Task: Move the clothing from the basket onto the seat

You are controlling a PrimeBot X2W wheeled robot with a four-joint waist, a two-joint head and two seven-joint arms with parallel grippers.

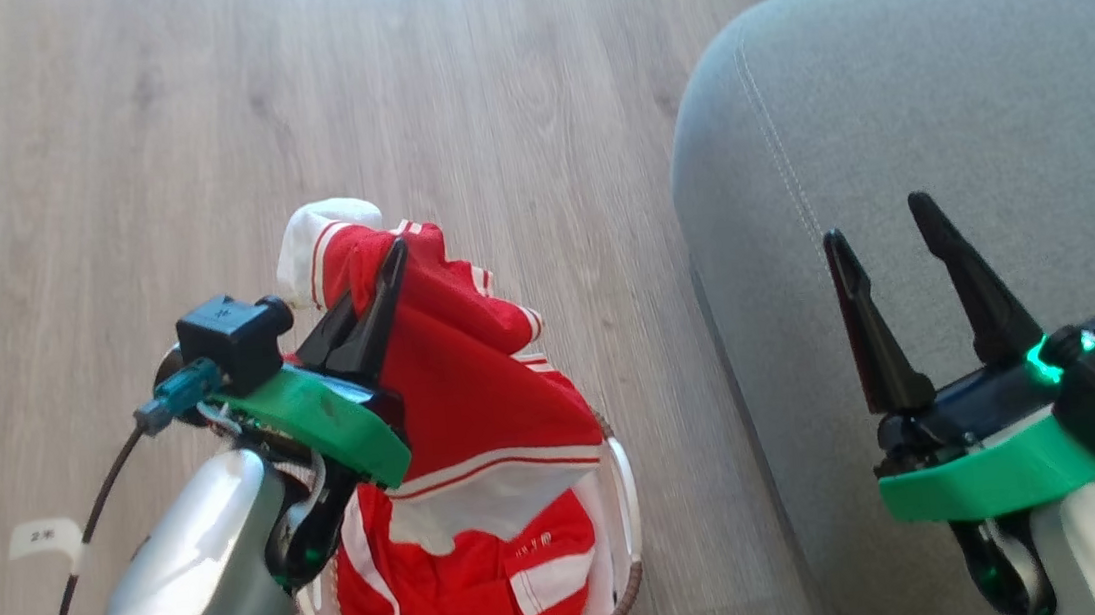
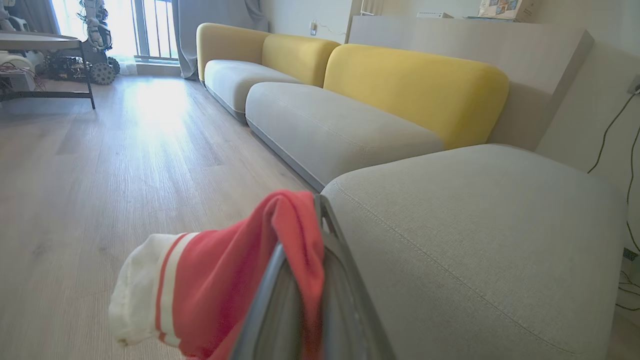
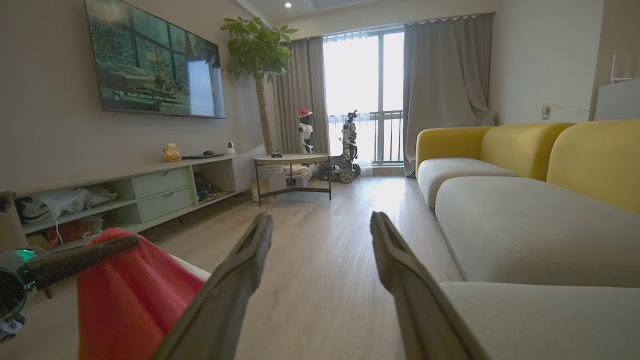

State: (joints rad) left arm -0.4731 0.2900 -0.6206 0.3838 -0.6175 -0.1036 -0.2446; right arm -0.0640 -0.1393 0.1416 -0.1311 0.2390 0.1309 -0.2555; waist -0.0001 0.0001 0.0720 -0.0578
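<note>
The left pincer (image 1: 392,262) is closed on the clothing (image 1: 475,385), its two dark fingers pressed together around a fold of red fabric near the top of the garment. A white cuff with red stripes flops over beyond the fingertips. The gripped piece hangs from the pincer down into the basket (image 1: 628,501), where more red and white fabric with small white lettering lies bunched inside the brown rim. The basket stands on the wooden floor (image 1: 189,131), just beside the rounded corner of the seat (image 1: 938,89). The right pincer (image 1: 877,220) is open and holds nothing, its fingers spread wide and pointing forward above the front edge of the seat cushion. In the left wrist view the red fabric drapes across the fingers, with the grey-green seat close on the right.
</note>
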